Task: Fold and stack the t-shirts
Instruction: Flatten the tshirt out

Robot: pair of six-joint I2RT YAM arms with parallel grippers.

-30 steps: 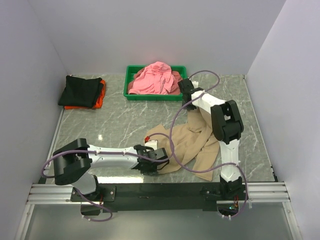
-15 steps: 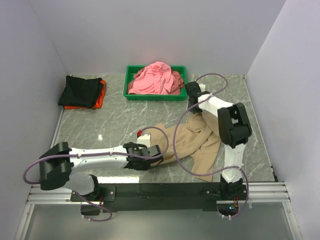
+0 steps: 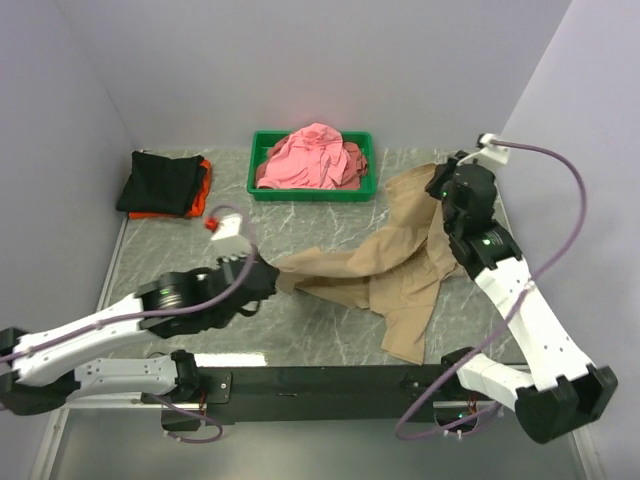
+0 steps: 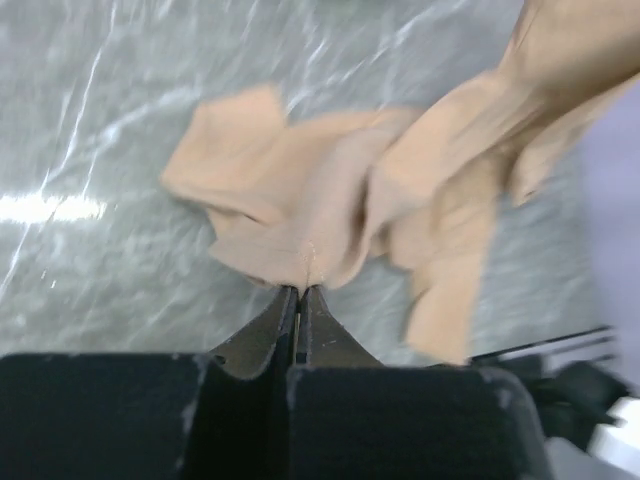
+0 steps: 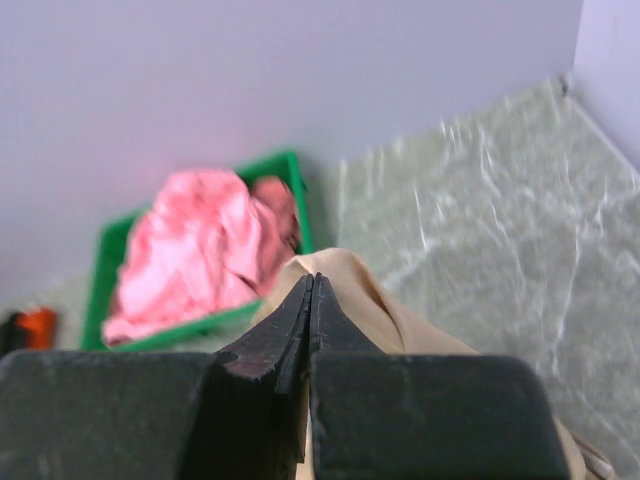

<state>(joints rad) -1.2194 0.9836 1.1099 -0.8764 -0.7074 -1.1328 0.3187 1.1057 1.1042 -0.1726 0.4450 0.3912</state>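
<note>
The tan t-shirt [image 3: 395, 265] hangs stretched between my two grippers above the marble table, its lower part trailing on the surface at the front right. My left gripper [image 3: 272, 281] is shut on its left edge; the left wrist view shows the cloth [image 4: 330, 215] pinched at the closed fingertips. My right gripper [image 3: 438, 183] is shut on its upper right corner, raised near the back right; the cloth [image 5: 370, 300] shows around the closed tips. Pink t-shirts [image 3: 310, 156] lie heaped in the tray. A folded black t-shirt [image 3: 160, 182] lies on an orange one [image 3: 199, 197] at the back left.
The green plastic tray [image 3: 262, 190] stands at the back centre, also seen in the right wrist view [image 5: 105, 270]. White walls close in the table on the left, back and right. A black rail runs along the near edge.
Both arms have swung up and apart: the left gripper pulled the shirt's edge leftward, the right gripper lifted its corner up and to the right, stretching the tan shirt out between them.
</note>
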